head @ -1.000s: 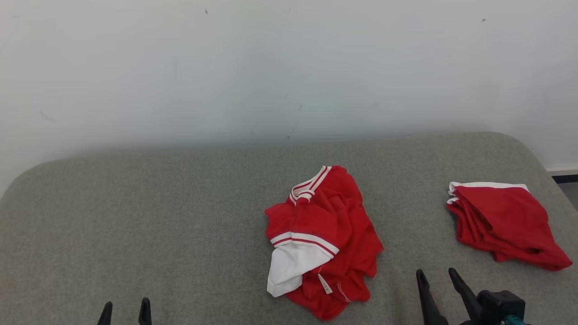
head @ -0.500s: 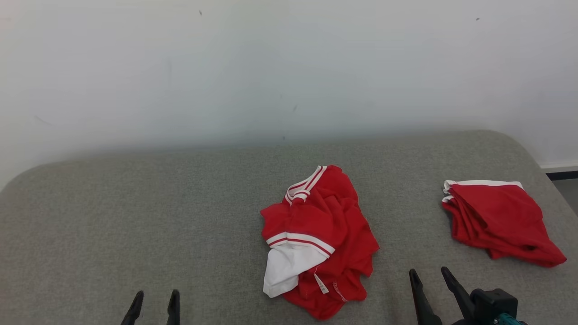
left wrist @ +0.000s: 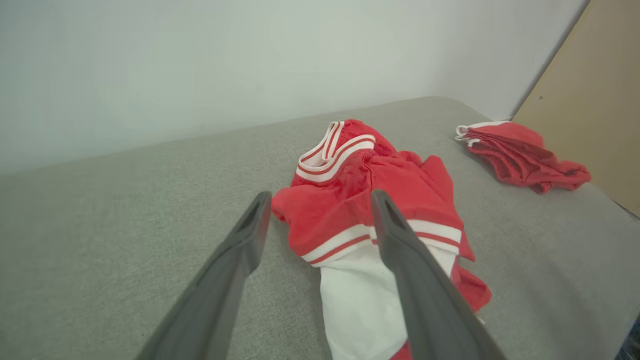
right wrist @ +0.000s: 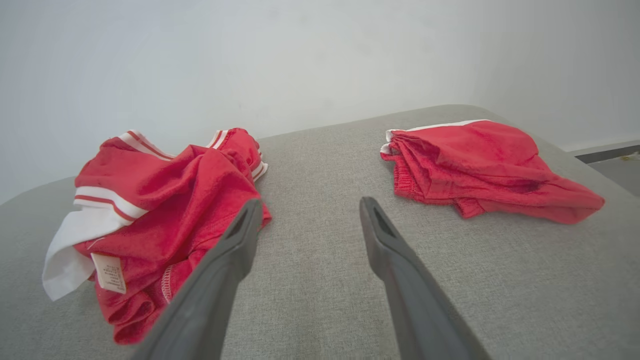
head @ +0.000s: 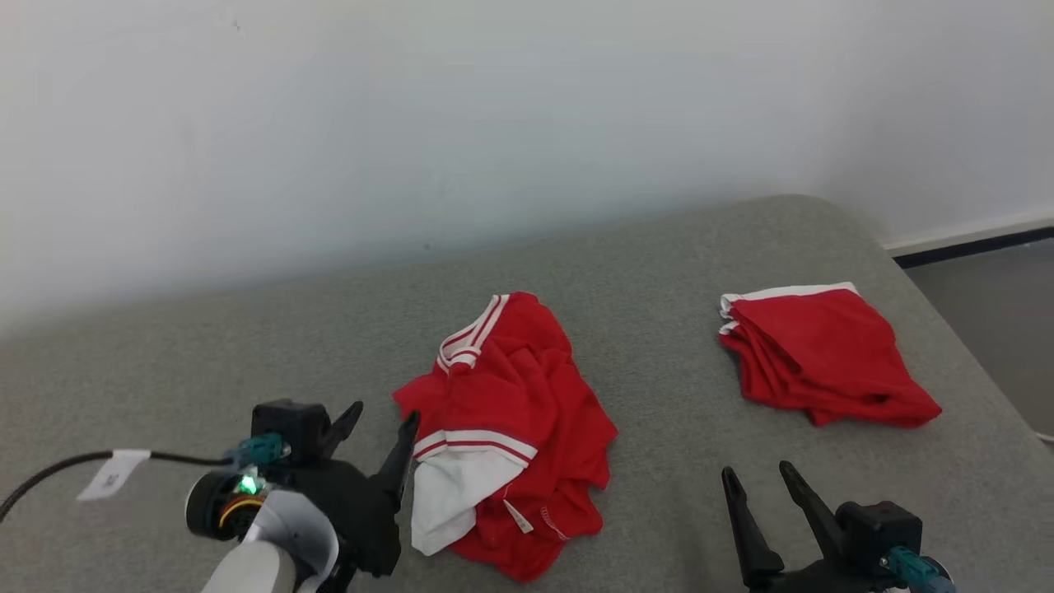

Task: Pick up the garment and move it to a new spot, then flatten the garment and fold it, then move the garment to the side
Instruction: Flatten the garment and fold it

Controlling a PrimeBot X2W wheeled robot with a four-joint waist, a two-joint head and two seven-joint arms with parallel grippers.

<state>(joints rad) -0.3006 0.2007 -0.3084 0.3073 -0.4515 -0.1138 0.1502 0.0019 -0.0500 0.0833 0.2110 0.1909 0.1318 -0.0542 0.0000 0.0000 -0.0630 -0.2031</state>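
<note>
— What takes up most of the scene?
— A pale wall (head: 494, 123) at the far side. In front of it, a grey padded surface (head: 165, 371) runs from left to right.
— Where is the garment?
— The garment (head: 510, 387) is red with white striped trim and a white panel. It lies crumpled around the middle of the surface, toward the near edge. A second red garment (head: 815, 354), folded, lies well apart on its right and a little farther back.
— And the grippers?
— The left gripper (head: 384, 412) is at the near left with its jaws spread wide and nothing between them. One fingertip is just beside the garment's left edge, but I cannot tell whether it touches. The right gripper (head: 755, 469) is at the near right, equally wide and empty, over bare surface between the two red pieces.
— Anything smaller?
— A white label (head: 519, 516) at the garment's near hem.
</note>
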